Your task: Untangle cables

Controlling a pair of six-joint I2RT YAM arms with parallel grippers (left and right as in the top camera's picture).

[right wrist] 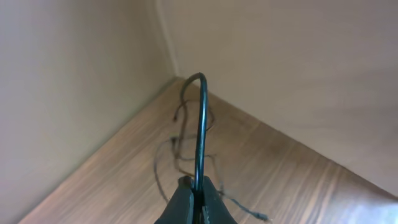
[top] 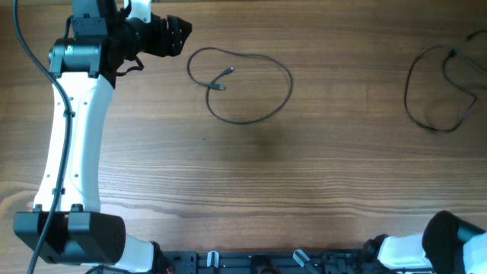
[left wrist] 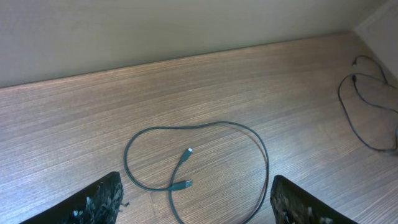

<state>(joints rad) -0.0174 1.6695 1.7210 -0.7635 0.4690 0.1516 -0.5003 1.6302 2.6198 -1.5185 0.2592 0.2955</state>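
The left gripper [top: 183,34] [left wrist: 196,186], black and two-fingered on a long white arm [top: 72,129], sits at the far left of the brown wooden table [top: 304,175]. Its jaws are spread wide with nothing between them. In its wrist view the two dark fingers [left wrist: 102,199] frame the bottom corners. A thicker black cable [top: 23,46] runs along that arm.

Just right of the gripper, and apart from it, lies the centre cord [top: 243,122] [left wrist: 180,128]. It is a thin, flexible black cable with small silvery plug ends, laid flat on the wood in one open, roughly oval loop. Its strands cross once on the loop's left side. Both plugs [top: 228,72] lie inside the loop, near each other but not touching.

Well apart to the right, near the table's far right corner, lies the right-hand cord [top: 435,129] [left wrist: 341,93] [right wrist: 200,124]. This is another thin black cable, in a looser loop with a smaller bend inside it, and it runs out of the overhead view at the right edge.

The right gripper [right wrist: 196,193] shows only in its own wrist view. Its fingers are pressed together on a third cord, which rises from the tips, arches over and drops to the tabletop. There the right-hand cord sprawls in loose loops beside the meeting of two pale walls [right wrist: 74,74], with one small plug [right wrist: 264,217] lying nearest the camera.
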